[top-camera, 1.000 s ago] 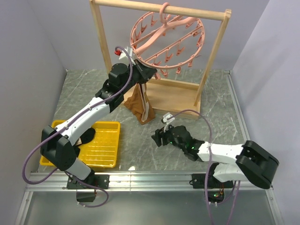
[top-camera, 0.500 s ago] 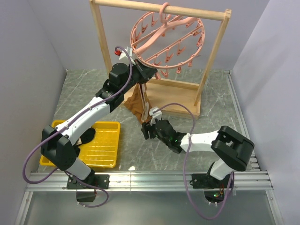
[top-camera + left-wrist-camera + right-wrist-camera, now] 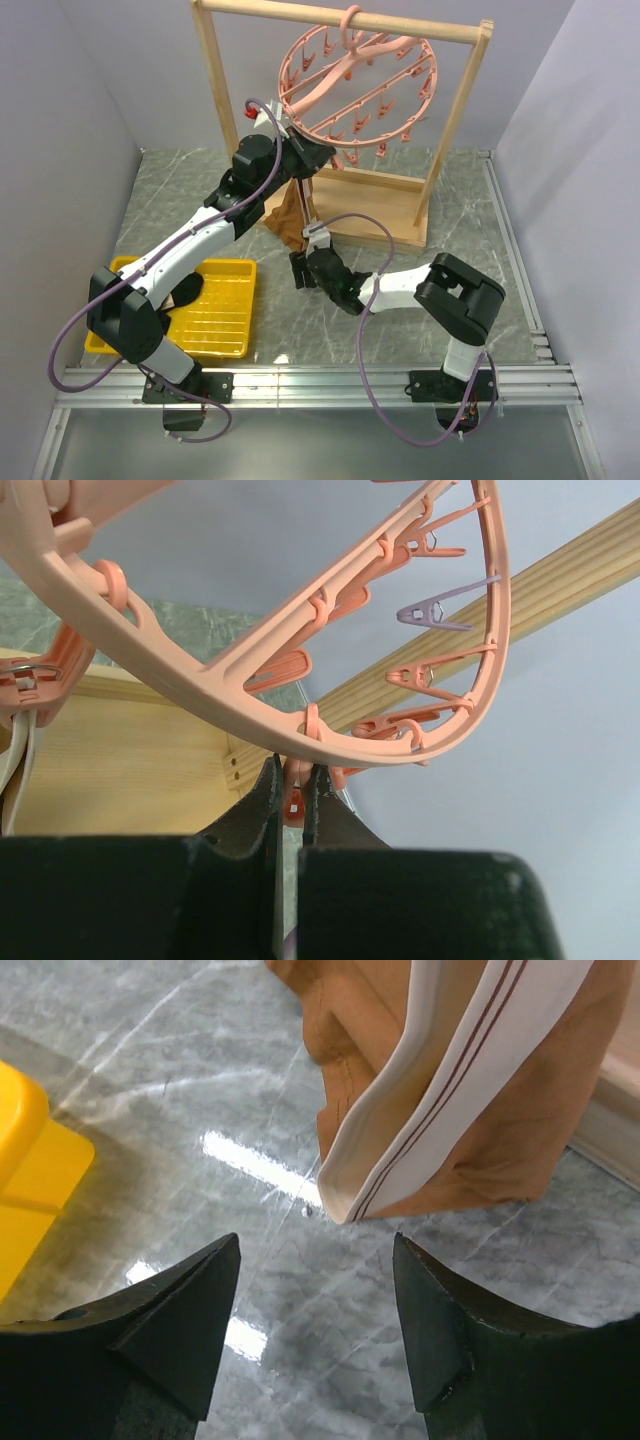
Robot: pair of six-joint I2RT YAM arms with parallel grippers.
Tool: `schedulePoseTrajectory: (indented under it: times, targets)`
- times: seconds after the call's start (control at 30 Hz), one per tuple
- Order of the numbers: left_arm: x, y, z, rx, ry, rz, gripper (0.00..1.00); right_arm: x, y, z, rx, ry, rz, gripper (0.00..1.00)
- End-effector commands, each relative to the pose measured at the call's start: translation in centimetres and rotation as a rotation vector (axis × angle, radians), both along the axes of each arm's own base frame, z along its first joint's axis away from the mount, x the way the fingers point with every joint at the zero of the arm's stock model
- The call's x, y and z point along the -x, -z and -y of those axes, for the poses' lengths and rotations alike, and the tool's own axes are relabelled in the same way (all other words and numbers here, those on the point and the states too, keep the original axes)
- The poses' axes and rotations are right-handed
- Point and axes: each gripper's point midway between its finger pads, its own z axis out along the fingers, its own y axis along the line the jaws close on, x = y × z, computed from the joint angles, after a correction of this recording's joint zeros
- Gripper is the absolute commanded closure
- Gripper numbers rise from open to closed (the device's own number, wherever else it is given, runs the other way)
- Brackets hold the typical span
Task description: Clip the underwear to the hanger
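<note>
The salmon-pink hanger (image 3: 360, 85) hangs by its hook from the wooden rack's top bar. My left gripper (image 3: 318, 155) is at the ring's near rim. In the left wrist view it (image 3: 293, 785) is shut on a small pink clip (image 3: 293, 798) under the hanger's rim (image 3: 400, 742). The brown underwear (image 3: 292, 218) hangs down from the ring just below that gripper, its lower end on the table. My right gripper (image 3: 300, 270) is open and low, just in front of the underwear (image 3: 350, 1020). The pale waistband (image 3: 450, 1080) hangs a little beyond its fingertips (image 3: 215, 1270).
The wooden frame rack (image 3: 212, 90) stands at the back, its base board (image 3: 375, 215) right behind the underwear. A yellow tray (image 3: 220, 310) with a black garment (image 3: 190, 290) lies at the near left, and its corner shows in the right wrist view (image 3: 30, 1160).
My right arm has swung left across the table, and its open gripper is now close under the hanging underwear. My left arm and the hanger have not moved.
</note>
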Motion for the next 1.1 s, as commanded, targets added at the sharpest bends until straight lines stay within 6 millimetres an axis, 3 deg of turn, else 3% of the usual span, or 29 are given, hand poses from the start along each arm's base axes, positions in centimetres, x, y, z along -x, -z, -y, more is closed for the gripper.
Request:
schedulePoseTrajectory:
  times: [0.0,0.1,0.3,0.33,0.47,0.53,0.6,0.63,0.67,0.77,0.8,0.9,0.97,1.07]
  targets:
    - [-0.3,-0.9,-0.3,0.041,-0.017,-0.015,1.0,-1.6,-1.8,-0.5,-0.045,0.069,0.041,0.31]
    - [-0.2,-0.6,-0.4,0.037,-0.02,-0.018,1.0,-2.3,-1.5,0.3,-0.036,0.089,0.051,0.37]
    - [-0.2,-0.8,-0.4,0.034,-0.019,-0.011,1.0,-3.7,-0.9,1.5,-0.008,0.108,0.066,0.62]
    - [-0.2,-0.9,-0.4,0.032,-0.015,-0.008,1.0,-3.8,-1.2,1.3,-0.012,0.1,0.081,0.74]
    - [-0.2,-0.5,-0.4,0.025,-0.016,-0.014,1.0,-3.4,-3.4,1.2,-0.029,0.041,0.132,1.0]
    - [-0.3,-0.4,-0.4,0.018,-0.017,-0.013,1.0,-2.7,-3.8,1.8,-0.02,0.019,0.136,1.0]
    - [-0.3,-0.4,-0.4,0.014,-0.015,-0.01,1.0,-2.0,-5.5,2.2,-0.049,0.002,0.154,1.0]
    - [-0.2,-0.4,-0.4,0.015,-0.015,-0.009,1.0,-1.5,-5.2,2.8,-0.034,-0.005,0.148,1.0]
    - [-0.2,-0.5,-0.4,0.017,-0.014,-0.007,1.0,-1.1,-6.4,3.0,-0.054,-0.014,0.165,1.0]
    - [-0.2,-0.1,-0.5,0.006,-0.018,-0.006,1.0,0.5,-6.0,3.0,-0.043,-0.092,0.128,1.0]
    - [-0.2,0.1,-0.5,0.003,-0.017,-0.01,1.0,0.9,-5.6,3.0,-0.058,-0.094,0.102,0.82]
    - [-0.1,0.2,-0.5,0.008,-0.017,-0.019,1.0,1.5,-5.6,2.6,-0.084,-0.099,0.092,0.52]
    - [0.0,0.1,-0.4,0.007,-0.011,-0.018,1.0,1.3,-5.4,2.5,-0.063,-0.101,0.1,0.46]
    - [-0.1,0.1,-0.4,0.006,-0.013,-0.023,1.0,0.8,-7.2,2.7,-0.064,-0.142,0.18,0.43]
